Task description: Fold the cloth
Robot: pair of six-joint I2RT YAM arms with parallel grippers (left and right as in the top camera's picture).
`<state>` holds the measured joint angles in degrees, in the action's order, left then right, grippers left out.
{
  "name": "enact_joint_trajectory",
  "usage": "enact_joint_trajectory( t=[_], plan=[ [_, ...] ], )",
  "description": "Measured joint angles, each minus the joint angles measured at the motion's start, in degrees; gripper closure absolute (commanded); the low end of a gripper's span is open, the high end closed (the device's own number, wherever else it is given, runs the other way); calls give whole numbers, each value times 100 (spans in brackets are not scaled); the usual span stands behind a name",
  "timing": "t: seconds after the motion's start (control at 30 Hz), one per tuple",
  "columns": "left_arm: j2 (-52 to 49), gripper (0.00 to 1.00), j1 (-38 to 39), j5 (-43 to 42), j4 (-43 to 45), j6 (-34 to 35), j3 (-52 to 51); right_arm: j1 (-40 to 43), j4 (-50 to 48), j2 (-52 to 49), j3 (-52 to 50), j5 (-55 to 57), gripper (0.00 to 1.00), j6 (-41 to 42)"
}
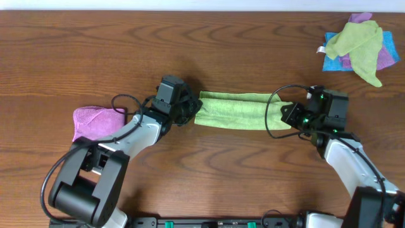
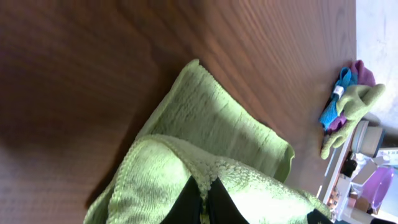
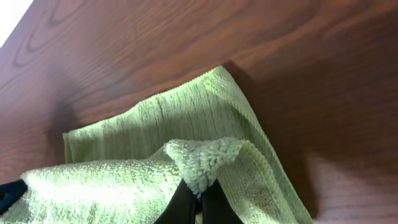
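The lime-green cloth [image 1: 240, 111] lies stretched as a narrow band across the middle of the table, between my two grippers. My left gripper [image 1: 190, 111] is shut on its left end; in the left wrist view a pinched corner of the cloth [image 2: 205, 124] runs down between the black fingers [image 2: 186, 205], with my left gripper [image 2: 204, 199] at the bottom edge. My right gripper [image 1: 292, 115] is shut on the right end; in the right wrist view a fluffy corner of the cloth [image 3: 155, 124] sticks up from my right gripper [image 3: 198, 198]. The held edge is lifted over the lower layer.
A folded pink-purple cloth [image 1: 95, 121] lies at the left beside my left arm. At the far right corner lies a pile with a yellower green cloth [image 1: 361, 45] on blue and purple ones. The table's far edge [image 1: 190, 11] runs along the top.
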<state>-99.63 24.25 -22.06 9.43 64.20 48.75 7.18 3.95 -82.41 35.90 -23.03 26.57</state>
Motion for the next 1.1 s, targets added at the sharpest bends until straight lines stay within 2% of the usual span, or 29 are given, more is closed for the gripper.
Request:
enact_joint_trajectory(
  t=[0.57, 0.87, 1.1],
  plan=[
    [-953, 94, 0, 190, 101, -109, 732, -4, -1001, -883, 151, 227, 99, 24],
    [-1128, 94, 0, 291, 127, -125, 737, -26, -1064, -1672, 837, 227, 99, 20],
    [-1161, 94, 0, 466, 160, -125, 741, -98, -981, -1884, 975, 251, 99, 11]
  ],
)
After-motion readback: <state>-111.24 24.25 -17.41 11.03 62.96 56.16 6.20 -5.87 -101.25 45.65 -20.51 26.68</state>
